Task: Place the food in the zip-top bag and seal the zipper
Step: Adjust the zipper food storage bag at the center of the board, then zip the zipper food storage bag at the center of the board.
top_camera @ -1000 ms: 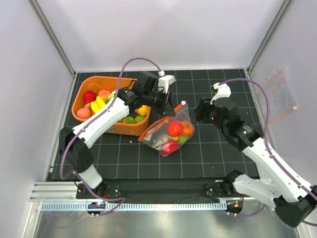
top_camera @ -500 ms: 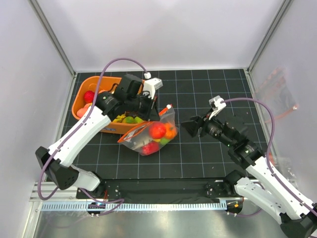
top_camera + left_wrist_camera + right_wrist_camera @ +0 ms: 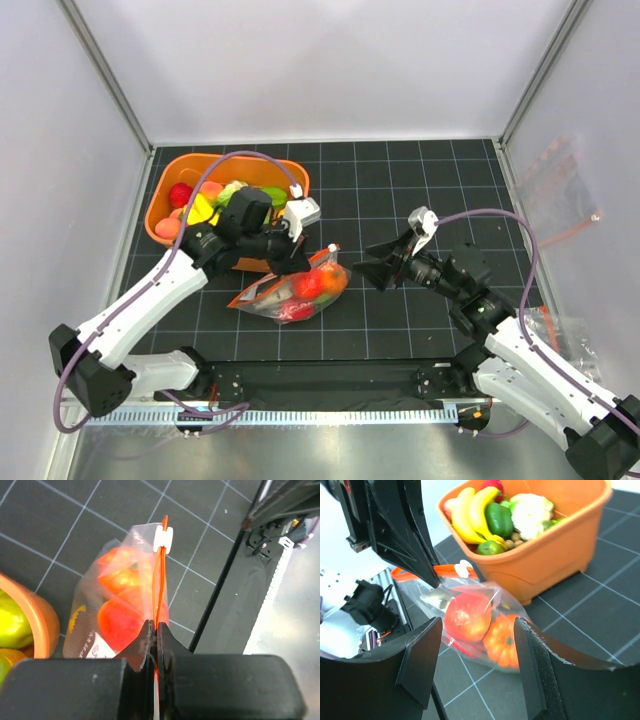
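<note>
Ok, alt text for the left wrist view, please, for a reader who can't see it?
The left gripper is shut on the red-orange zipper of the clear zip-top bag, with the white tab at the strip's far end. Red food shows through the bag, above a black gridded mat. The orange tub rim is at the left edge.

A robotics lab test cell: plain white panel walls (image 3: 330, 70) framed in aluminium struts (image 3: 113, 83) box in a table (image 3: 420, 170) covered by a black gridded mat. A white left arm (image 3: 150, 290) and right arm (image 3: 545, 355) are bolted to an aluminium rail (image 3: 330, 415) and trail purple cables (image 3: 250, 154).
</note>
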`<control>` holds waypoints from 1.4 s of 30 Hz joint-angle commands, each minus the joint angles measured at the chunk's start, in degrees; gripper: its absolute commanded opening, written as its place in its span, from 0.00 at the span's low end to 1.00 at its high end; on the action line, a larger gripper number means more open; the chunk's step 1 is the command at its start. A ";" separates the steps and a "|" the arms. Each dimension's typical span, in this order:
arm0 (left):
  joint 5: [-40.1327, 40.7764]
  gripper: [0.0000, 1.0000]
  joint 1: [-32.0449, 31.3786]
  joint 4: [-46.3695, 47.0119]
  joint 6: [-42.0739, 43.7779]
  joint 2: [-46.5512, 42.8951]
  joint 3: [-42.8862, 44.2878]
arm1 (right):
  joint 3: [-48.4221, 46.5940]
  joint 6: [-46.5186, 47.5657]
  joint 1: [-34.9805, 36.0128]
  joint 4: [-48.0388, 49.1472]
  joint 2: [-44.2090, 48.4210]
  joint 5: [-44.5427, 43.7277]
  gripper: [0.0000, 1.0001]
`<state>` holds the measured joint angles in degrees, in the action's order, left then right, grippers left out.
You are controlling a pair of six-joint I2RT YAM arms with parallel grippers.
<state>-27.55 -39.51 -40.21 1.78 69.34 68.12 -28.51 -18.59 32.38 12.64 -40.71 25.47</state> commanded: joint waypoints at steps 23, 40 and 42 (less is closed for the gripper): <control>-13.23 0.00 -0.13 3.91 3.67 -5.97 -2.11 | -1.45 8.04 12.17 9.42 -5.34 1.52 0.46; -10.68 0.52 -0.04 7.94 2.17 -8.69 -4.22 | 1.53 8.13 14.81 12.05 -4.82 -2.36 0.01; -11.30 0.53 -0.13 10.58 1.65 -8.87 -4.40 | 2.06 8.22 14.82 12.32 -4.73 -2.53 0.01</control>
<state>-37.60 -39.51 -35.62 4.36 62.26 64.07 -26.74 -11.70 46.78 20.51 -46.68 24.49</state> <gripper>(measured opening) 0.530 0.034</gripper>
